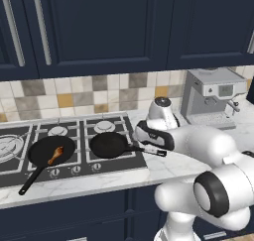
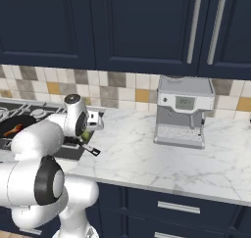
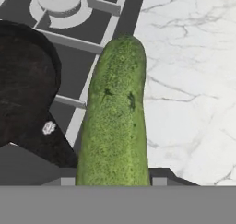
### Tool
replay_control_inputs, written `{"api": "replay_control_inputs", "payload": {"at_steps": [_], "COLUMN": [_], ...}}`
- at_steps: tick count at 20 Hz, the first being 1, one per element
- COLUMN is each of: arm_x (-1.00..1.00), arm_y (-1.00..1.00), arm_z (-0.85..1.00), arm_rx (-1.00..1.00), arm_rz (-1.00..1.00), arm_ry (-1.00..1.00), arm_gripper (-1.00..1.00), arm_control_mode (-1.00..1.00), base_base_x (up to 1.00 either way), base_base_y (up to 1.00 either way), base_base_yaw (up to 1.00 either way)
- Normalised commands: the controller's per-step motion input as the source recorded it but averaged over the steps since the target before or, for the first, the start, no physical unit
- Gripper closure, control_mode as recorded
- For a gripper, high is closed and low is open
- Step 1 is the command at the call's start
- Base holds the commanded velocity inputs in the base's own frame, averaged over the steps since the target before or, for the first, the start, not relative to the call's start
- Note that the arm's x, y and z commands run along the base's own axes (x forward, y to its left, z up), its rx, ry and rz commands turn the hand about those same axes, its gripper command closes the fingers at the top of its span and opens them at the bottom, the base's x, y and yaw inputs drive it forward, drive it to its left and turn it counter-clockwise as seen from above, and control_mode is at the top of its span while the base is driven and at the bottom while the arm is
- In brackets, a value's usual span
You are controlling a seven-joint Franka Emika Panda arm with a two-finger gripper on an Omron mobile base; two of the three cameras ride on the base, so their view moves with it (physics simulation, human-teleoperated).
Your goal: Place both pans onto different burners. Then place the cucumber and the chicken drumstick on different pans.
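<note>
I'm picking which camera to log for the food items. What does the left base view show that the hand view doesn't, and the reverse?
Left base view: the chicken drumstick lying in the left pan, plus the coffee machine. Hand view: the cucumber, close up, gripped in the claw. Both: the empty right pan, the cooktop and the marble counter.

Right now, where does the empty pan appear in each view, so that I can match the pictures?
Left base view: the empty pan is at centre, on a front burner, with its handle pointing right toward the arm.
Right base view: at lower left, mostly behind the arm; its handle pokes out.
Hand view: black shape at left, beside the cucumber.
Shared landmark: the marble counter.
</note>
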Motion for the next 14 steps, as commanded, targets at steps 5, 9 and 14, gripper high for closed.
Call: {"api": "replay_control_inputs", "payload": {"at_steps": [5,9,14], "arm_x": [0.05,0.09,0.19], "arm_y": [0.68,0.62,0.49], "arm_z": [0.00,0.00,0.00], "arm_rx": [0.00,0.00,0.00], "arm_rz": [0.01,0.01,0.01], "arm_ry": [0.00,0.00,0.00], "arm_gripper": [1.00,1.00,1.00], "arm_control_mode": [-1.00,-1.00,-1.00], "base_base_x": [0.00,0.00,0.00], "base_base_y": [0.00,0.00,0.00], "base_base_yaw": [0.00,0.00,0.00]}}
